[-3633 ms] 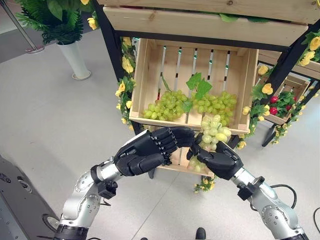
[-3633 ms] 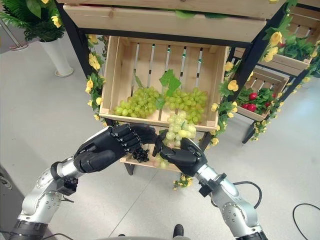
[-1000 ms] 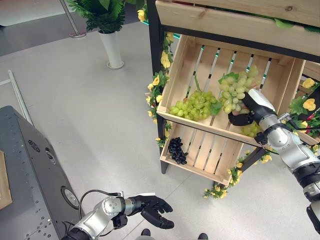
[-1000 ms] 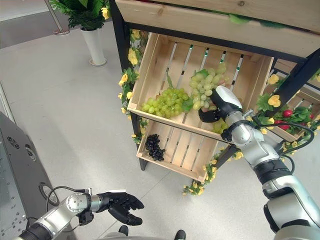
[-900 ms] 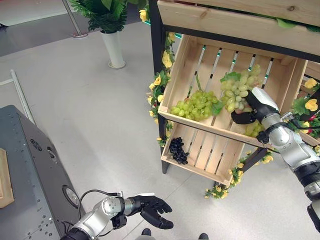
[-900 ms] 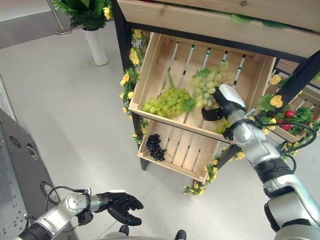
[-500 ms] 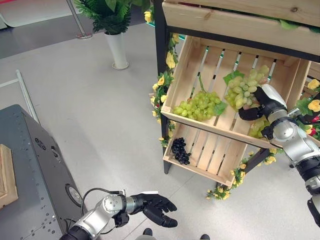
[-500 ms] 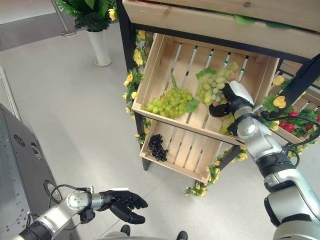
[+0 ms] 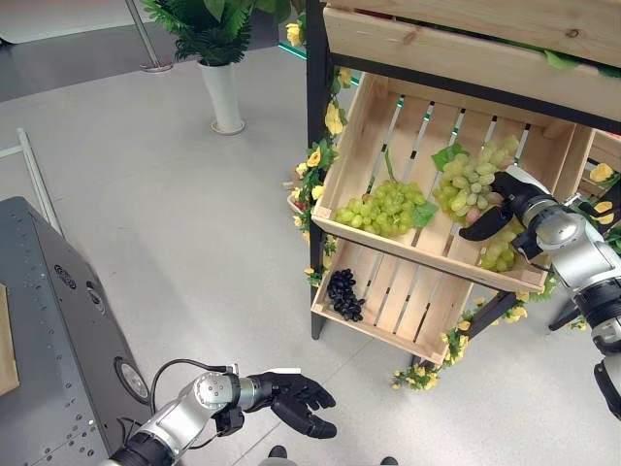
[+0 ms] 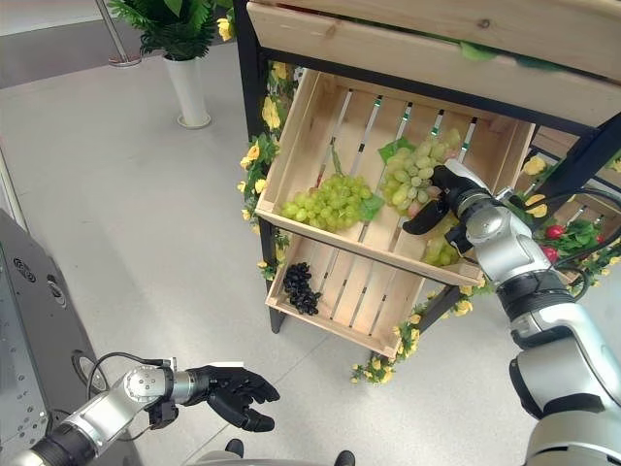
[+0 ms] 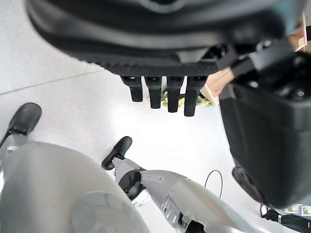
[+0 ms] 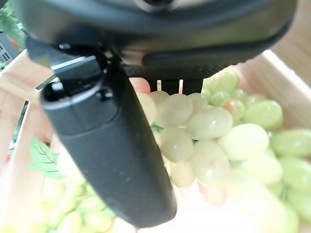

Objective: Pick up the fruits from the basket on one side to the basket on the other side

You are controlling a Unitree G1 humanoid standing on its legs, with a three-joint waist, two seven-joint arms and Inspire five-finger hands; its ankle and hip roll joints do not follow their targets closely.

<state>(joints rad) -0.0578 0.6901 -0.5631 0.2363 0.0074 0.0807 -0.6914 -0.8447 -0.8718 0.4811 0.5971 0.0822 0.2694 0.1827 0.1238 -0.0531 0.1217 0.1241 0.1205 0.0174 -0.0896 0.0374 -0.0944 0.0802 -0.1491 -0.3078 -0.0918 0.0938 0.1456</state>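
Note:
A wooden upper crate holds a bunch of green grapes at its left. A paler green bunch lies at its right, against my right hand. That hand's thumb stretches straight along the bunch, and its fingers sit behind the grapes. A third small green bunch rests at the crate's front right corner. The lower crate holds a dark grape bunch. My left hand hangs low over the floor, fingers relaxed and holding nothing.
A black stand with yellow flowers carries the crates, under a top wooden box. A neighbouring crate with red fruit stands at the right. A white potted plant and a grey platform are at the left.
My right hand's thumb has straightened away from the pale bunch, which has settled in the upper crate. The left hand has dropped from the crate to low near the floor.

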